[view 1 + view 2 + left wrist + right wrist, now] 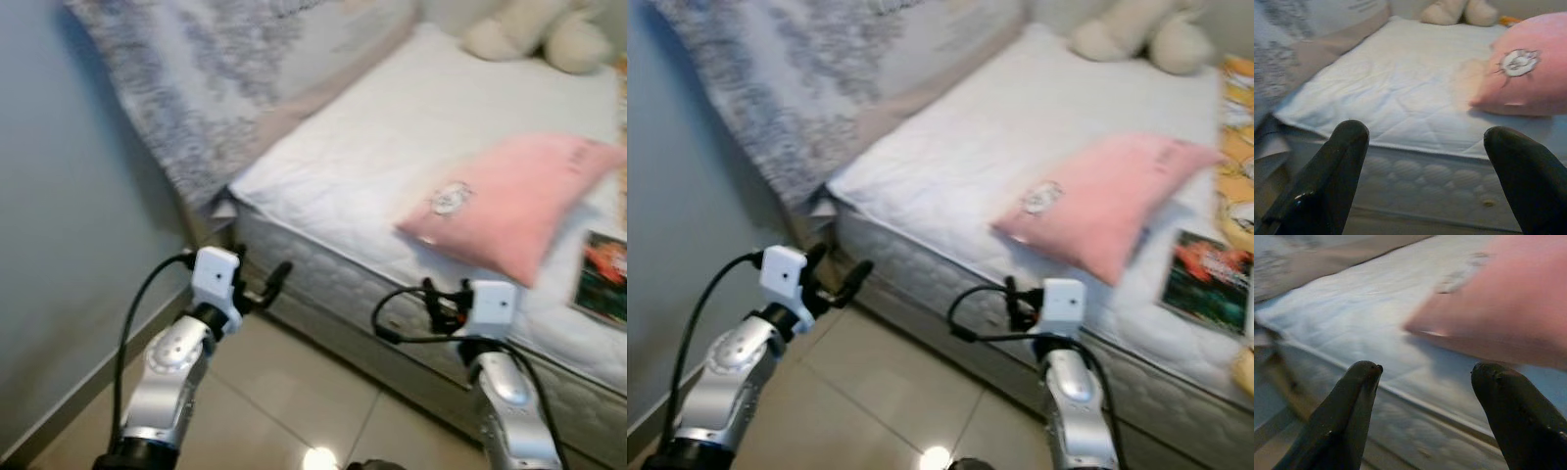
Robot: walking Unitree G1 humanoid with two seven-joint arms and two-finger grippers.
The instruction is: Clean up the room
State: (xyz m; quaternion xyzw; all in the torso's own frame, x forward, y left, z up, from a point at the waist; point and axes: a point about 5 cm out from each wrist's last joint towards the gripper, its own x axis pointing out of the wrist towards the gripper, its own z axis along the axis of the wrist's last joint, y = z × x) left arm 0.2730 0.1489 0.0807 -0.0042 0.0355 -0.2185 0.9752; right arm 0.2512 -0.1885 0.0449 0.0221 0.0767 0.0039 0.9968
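Far left, a grey wall (59,245). Upper left, a grey patterned blanket (206,88) drapes off the bed (392,147). Lower left, the left hand (265,286) hangs over the tile floor (284,392) beside the mattress corner; its wrist view shows the fingers (1332,176) spread wide. Lower centre-right, the right hand (1425,406) faces the mattress edge, fingers also apart. Pink pillow (514,201) lies centre-right on the sheet. Upper right, a cream plush toy (534,29). Right edge, a book (1205,279); right eye view shows more of it, plus yellow fabric (1239,166).
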